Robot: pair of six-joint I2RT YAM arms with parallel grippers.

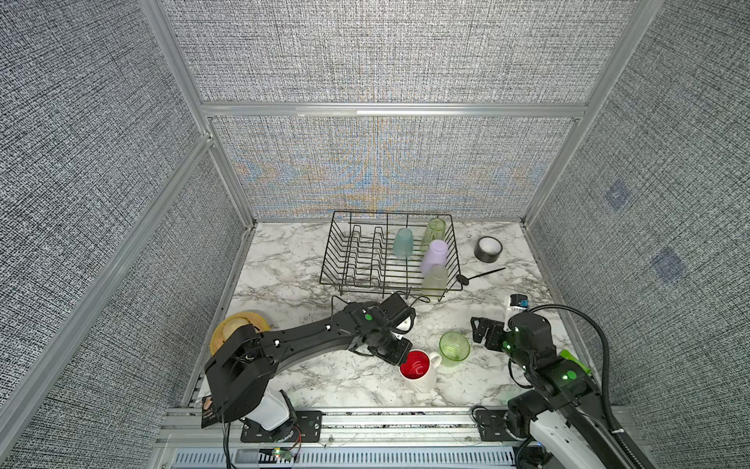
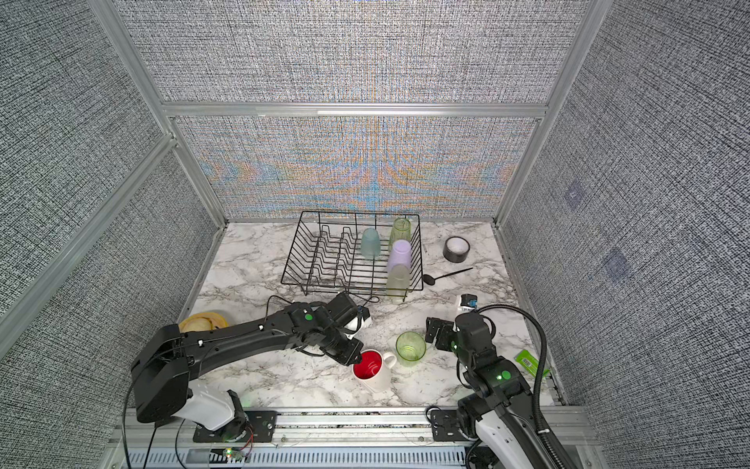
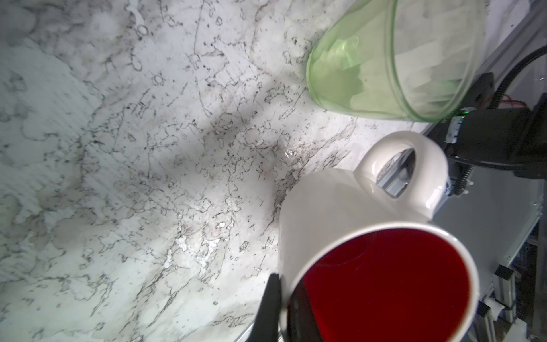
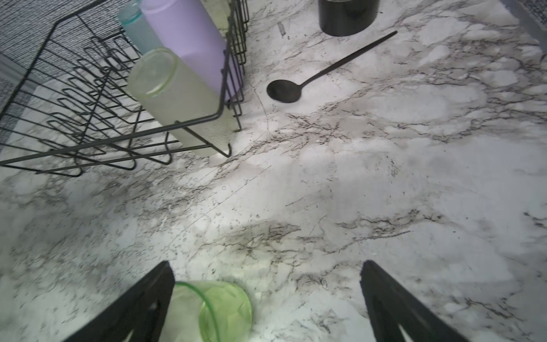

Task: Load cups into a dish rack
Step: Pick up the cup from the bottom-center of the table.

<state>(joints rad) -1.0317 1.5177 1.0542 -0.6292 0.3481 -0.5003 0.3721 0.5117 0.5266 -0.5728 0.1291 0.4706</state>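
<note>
Cup at front: white cup (image 1: 422,377), red inside, stands mouth up near the front edge of the marble table (image 1: 304,377), about midway along it.
Grip: left gripper (image 1: 407,357) clenched on the white cup's rim, on the side toward the left edge; the left wrist view shows one finger (image 3: 268,305) flat against the outer wall.
Second cup: short green cup (image 1: 454,348) upright, just beside the white cup's handle, toward the right edge.
Free claw: right gripper (image 1: 485,335) released, jaws spread wide and holding nothing, just beside the short green cup on its right-edge side.
Plate: yellow plate (image 1: 247,318) near the left edge, partly hidden by the left arm (image 1: 304,341).
Spoon: black spoon (image 1: 479,275) flat on the marble, bowl just off the rack's near corner on the right-edge side.
Rack: dish rack (image 1: 337,251), black wire, at the middle of the far edge.
Loaded: four cups along the rack's right-edge side. The pale yellow-green cup (image 1: 434,282) is in the near corner, the lilac cup (image 1: 434,256) behind it, the tall green cup (image 1: 434,233) in the far corner and the teal cup (image 1: 403,243) beside them toward the rack's middle.
Tape: tape roll (image 1: 488,248), black with a white centre, beyond the spoon, near the far right corner.
</note>
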